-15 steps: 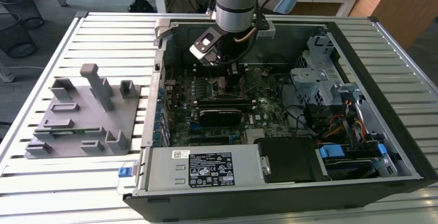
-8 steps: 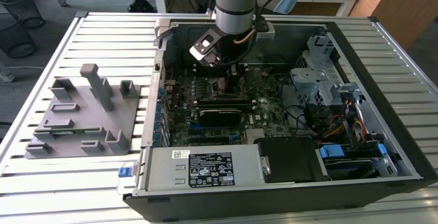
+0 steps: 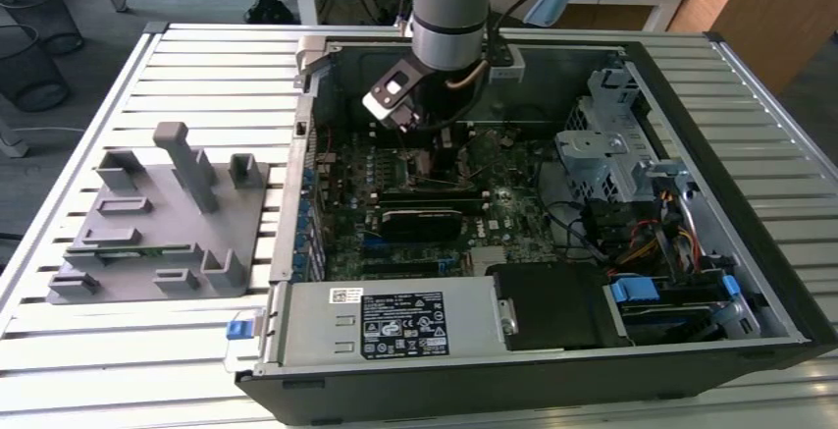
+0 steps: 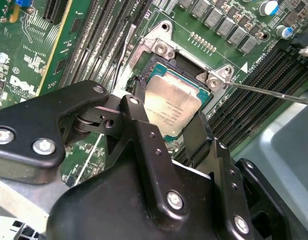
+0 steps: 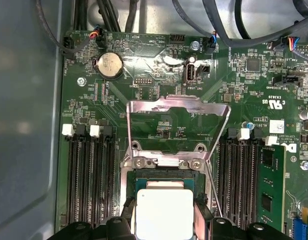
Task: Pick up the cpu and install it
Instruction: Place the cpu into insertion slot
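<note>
The cpu [image 4: 172, 106], a flat square chip with a shiny silver top, sits between my gripper's [image 4: 168, 122] two black fingers [image 4: 144, 135]. The fingers press on two opposite edges of it. In the first wrist view the cpu [image 5: 163, 214] hovers right over the black-framed socket [image 5: 128, 192], whose metal load plate [image 5: 176, 106] is swung open. The chip looks level and lined up with the socket opening. Whether it rests in the socket or hangs just above it I cannot tell. In the exterior view my gripper [image 3: 422, 146] reaches down into the open computer case [image 3: 681, 85] over the motherboard.
Memory slots [image 5: 91, 185] flank the socket, and a green memory stick [image 5: 269, 185] stands in one. The thin socket lever [image 4: 273, 93] sticks out sideways. A drive cage [image 3: 609, 154] and power supply [image 3: 392, 321] crowd the case. A grey fixture tray [image 3: 157, 223] lies at the exterior view's left.
</note>
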